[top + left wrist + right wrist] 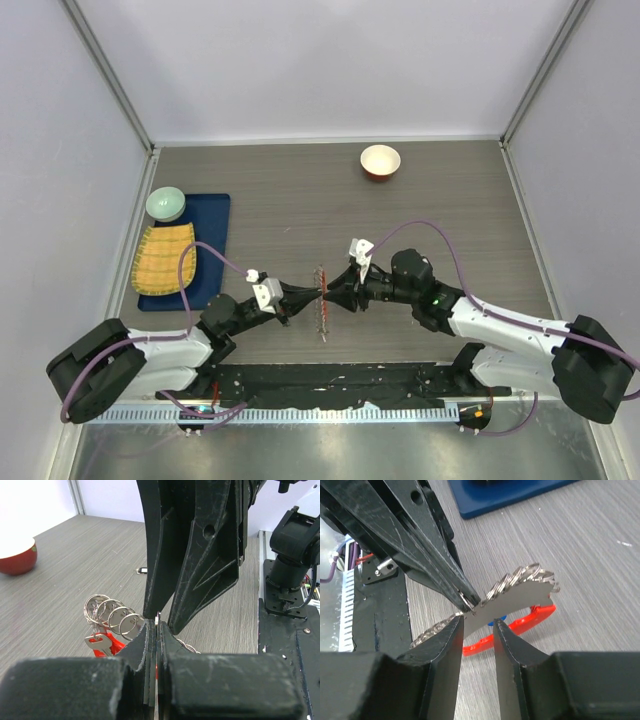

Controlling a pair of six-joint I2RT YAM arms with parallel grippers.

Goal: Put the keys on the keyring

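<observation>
The keyring [322, 312] hangs as a thin red and silvery cluster above the table between the two arms. In the right wrist view its red curved bar [525, 622] hangs above the wood with a chain of silvery rings [522, 576] above it. My left gripper [158, 626] is shut on one thin ring at its tips. My right gripper [479, 621] has a flat silver key [520, 600] between its fingers, which are still open. A blue bit [498, 622] peeks out under that key. Another silver key [98, 641] hangs from the rings [114, 614] over the red piece [114, 648].
A red-rimmed white bowl [380, 161] stands at the back right. A blue tray [212, 218] at the left carries a green bowl [166, 204] and a yellow mat [163, 260]. The black base rail [340, 383] runs along the near edge.
</observation>
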